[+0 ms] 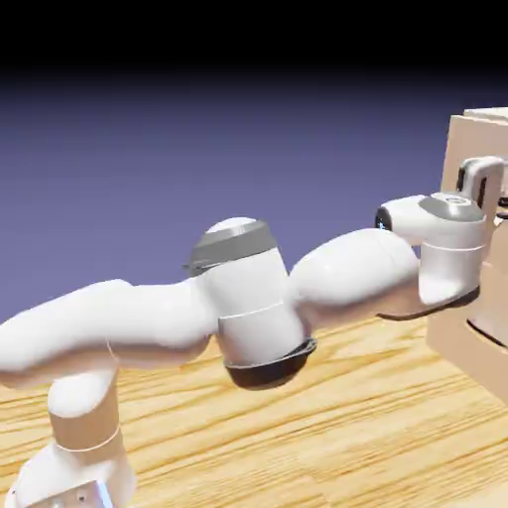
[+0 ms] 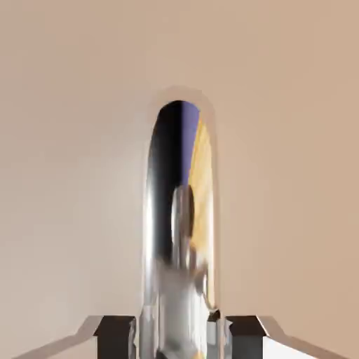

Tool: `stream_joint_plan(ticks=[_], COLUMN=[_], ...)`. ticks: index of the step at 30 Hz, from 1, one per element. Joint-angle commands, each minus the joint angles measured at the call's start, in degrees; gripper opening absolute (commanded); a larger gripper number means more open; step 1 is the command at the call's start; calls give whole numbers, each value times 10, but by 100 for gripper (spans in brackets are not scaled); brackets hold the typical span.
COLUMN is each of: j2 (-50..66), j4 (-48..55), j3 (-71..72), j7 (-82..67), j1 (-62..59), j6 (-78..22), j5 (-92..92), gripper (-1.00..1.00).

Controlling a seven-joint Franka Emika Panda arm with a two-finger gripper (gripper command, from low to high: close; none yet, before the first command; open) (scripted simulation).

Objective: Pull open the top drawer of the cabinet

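**Gripper at the top drawer handle**

Wood-grain table (image 1: 327, 417), blue-violet backdrop fading to black at the top. The white arm (image 1: 248, 298) stretches low across the table to the cabinet (image 1: 471, 129) at the exterior view's right edge; the hand is cut off there. In the hand view the top drawer (image 2: 70, 175) fills the frame as flat beige. Its handle (image 2: 179, 231), a shiny mirrored arch, stands on end between the two grey fingertips (image 2: 116, 335). The gripper (image 2: 179, 335) has its jaws open on both sides of the handle, not yet gripping it
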Motion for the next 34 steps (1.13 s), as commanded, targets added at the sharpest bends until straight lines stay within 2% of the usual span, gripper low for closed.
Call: stream_joint_plan(ticks=[1, 12, 16, 30, 31, 34], j2=[2, 18, 87, 94, 94, 78], j4=[-21, -249, -274, -520, -520, -552], j3=[6, 86, 87, 256, 256, 279], j7=[4, 39, 128, 195, 195, 190], j1=[-15, -196, -231, -520, -520, -562], j6=[-7, -68, -57, -58, -58, -51], j5=[-2, -10, -30, -28, -28, -20], gripper=[-100, -100, -100, -100, 100, 100])
